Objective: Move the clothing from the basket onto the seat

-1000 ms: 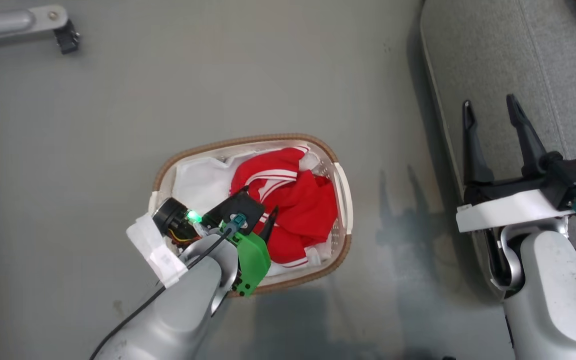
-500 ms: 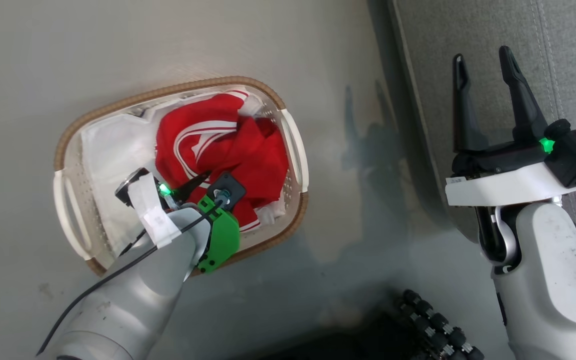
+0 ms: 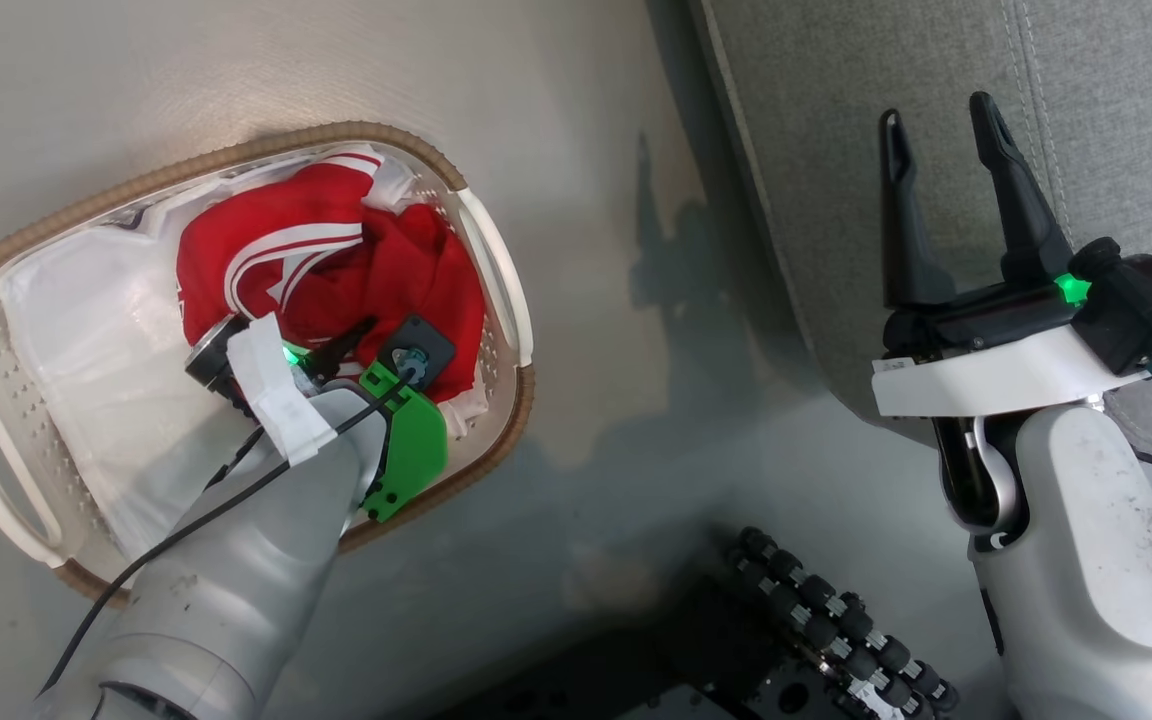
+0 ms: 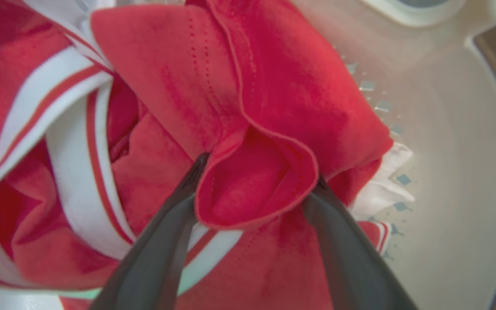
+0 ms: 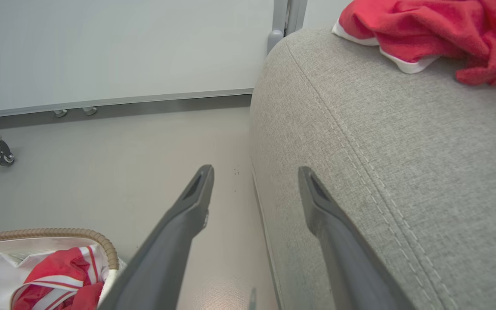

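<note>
Basket (image 3: 236, 152) clothing (image 4: 274, 107) straddled by splayed left hand (image 4: 261, 170); right hand (image 3: 938, 112) splayed, empty, seat (image 5: 403, 150) edge.

The head camera looks steeply down at the floor (image 3: 556, 90), the basket (image 3: 501, 280) on its left and the seat (image 3: 836, 120) at upper right. The left wrist camera sits very close inside that basket, facing the clothing (image 4: 274, 99). The right wrist camera looks low across the floor beside the seat, catching the same basket's corner and clothing.

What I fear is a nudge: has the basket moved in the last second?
No: the camera swung, but the basket keeps its gap and angle to the sofa.
</note>
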